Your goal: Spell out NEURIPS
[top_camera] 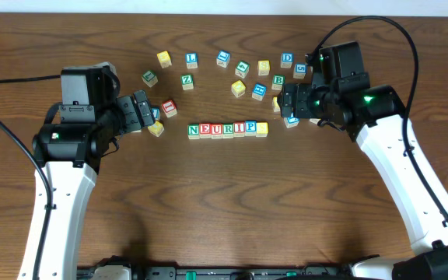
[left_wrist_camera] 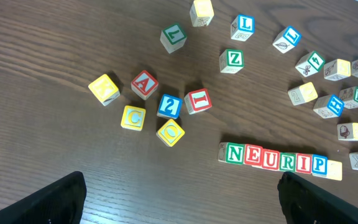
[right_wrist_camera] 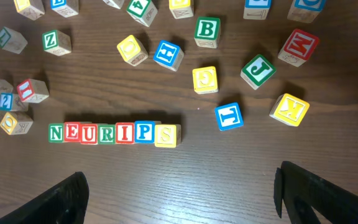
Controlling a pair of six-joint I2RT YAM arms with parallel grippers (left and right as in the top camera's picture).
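Seven cubes stand side by side in a row reading NEURIPS (top_camera: 227, 129) at the middle of the table. The row also shows in the left wrist view (left_wrist_camera: 278, 160) and in the right wrist view (right_wrist_camera: 114, 133). Its last cube, the yellow-faced S (right_wrist_camera: 166, 134), is at the right end. My left gripper (top_camera: 141, 110) is open and empty, left of the row. My right gripper (top_camera: 289, 99) is open and empty, right of the row and above it.
Loose letter cubes lie scattered behind the row. A cluster with a red A (left_wrist_camera: 144, 83), a blue cube (left_wrist_camera: 169, 106) and yellow cubes lies by my left gripper. A green B (right_wrist_camera: 207, 30), blue L (right_wrist_camera: 229, 116) and red M (right_wrist_camera: 299, 46) lie near my right gripper.
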